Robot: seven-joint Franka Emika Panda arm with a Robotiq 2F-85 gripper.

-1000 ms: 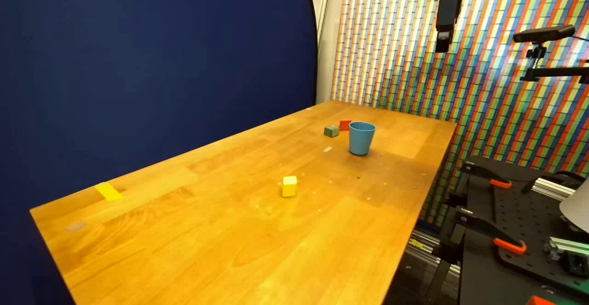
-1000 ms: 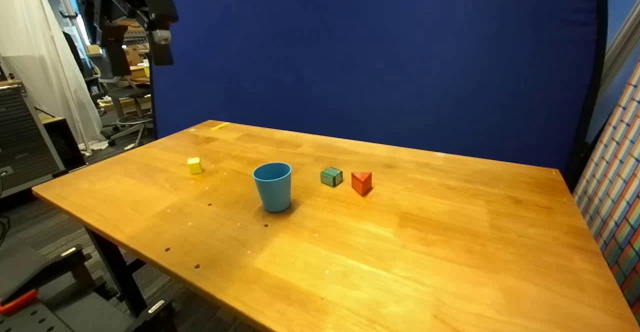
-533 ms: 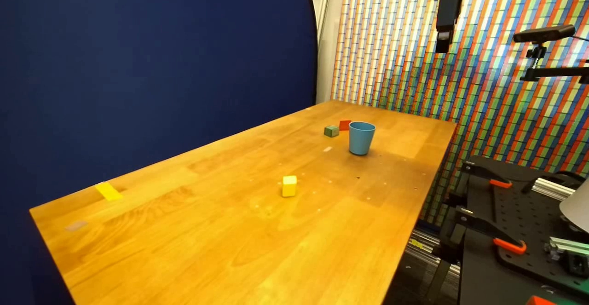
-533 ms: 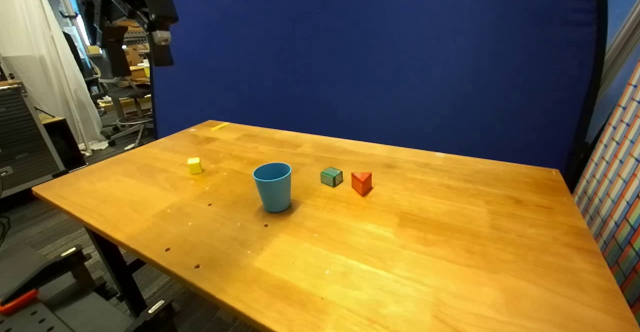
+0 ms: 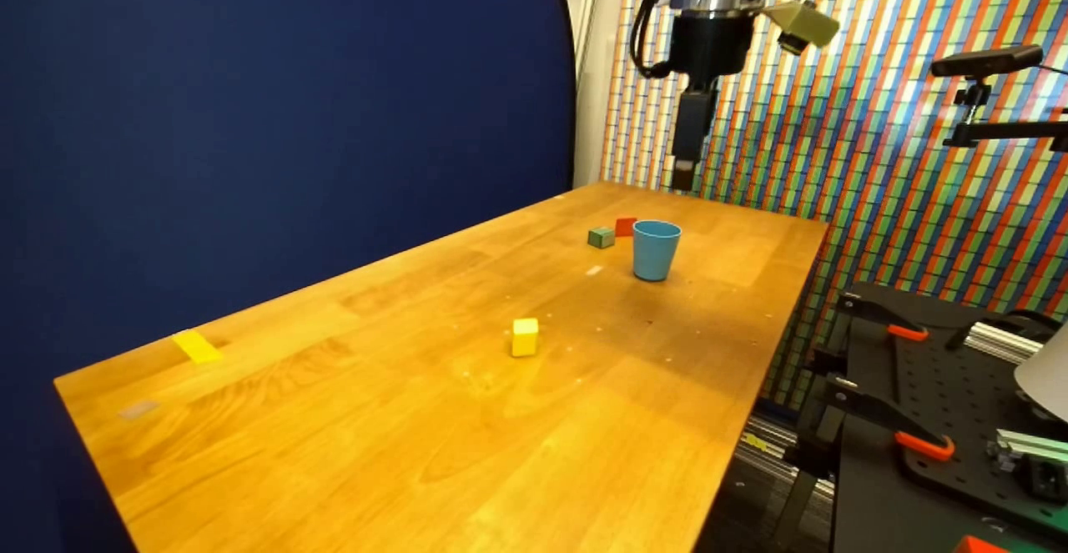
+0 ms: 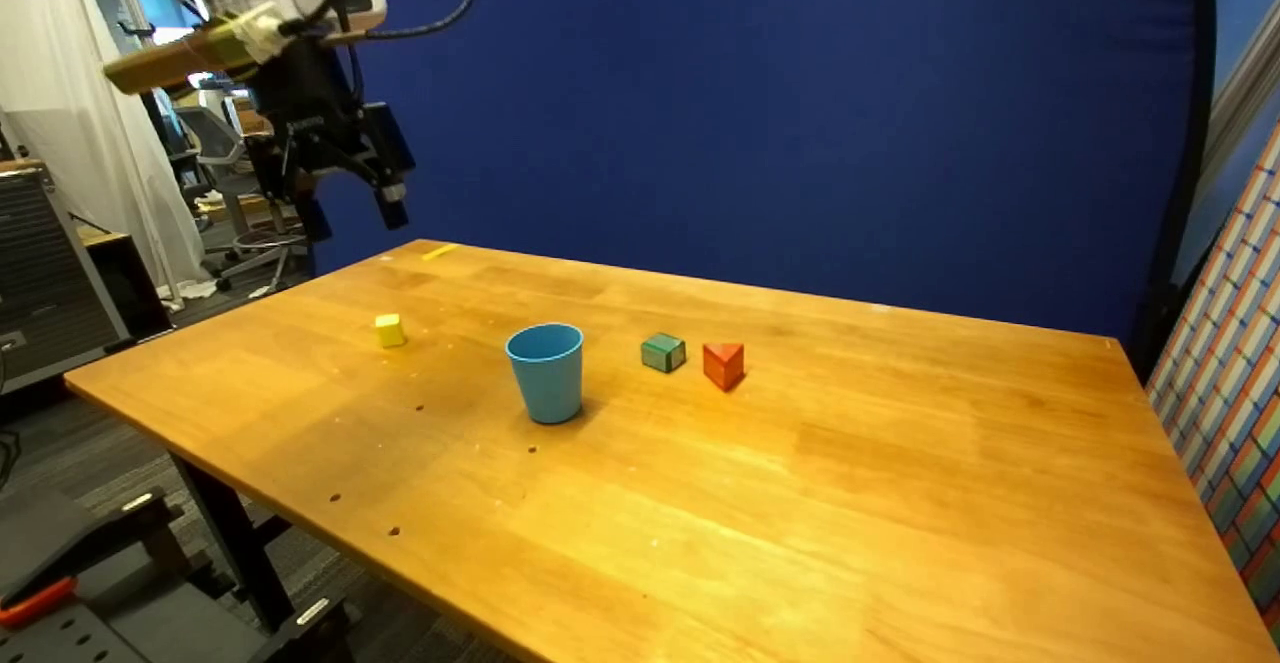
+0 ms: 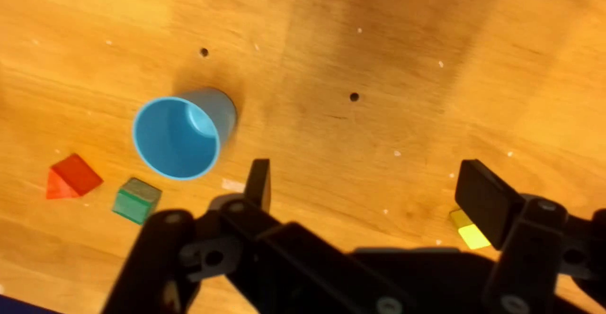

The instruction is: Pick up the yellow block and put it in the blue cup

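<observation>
The tiny yellow block (image 5: 525, 339) lies on the wooden table in both exterior views (image 6: 390, 331). In the wrist view the yellow block (image 7: 473, 236) is partly hidden behind the right-hand finger (image 7: 487, 200). The blue cup (image 5: 655, 251) stands upright on the table, also seen in an exterior view (image 6: 547, 375). In the wrist view the blue cup (image 7: 177, 136) is left of the gripper, its mouth visible and its inside empty. My gripper (image 6: 357, 216) is high above the table, open and empty, its fingers wide apart in the wrist view (image 7: 369, 176).
A green block (image 6: 663, 353) and a red triangular block (image 6: 723, 366) lie near the cup. A flat yellow patch (image 5: 198, 346) is at the table's far corner. A black side table with clamps (image 5: 884, 319) stands beside the wooden table (image 5: 400, 419).
The gripper has come down, and the arm's wrist now shows in both exterior views. It moved left in an exterior view and right in another. Blocks and cup have not moved.
</observation>
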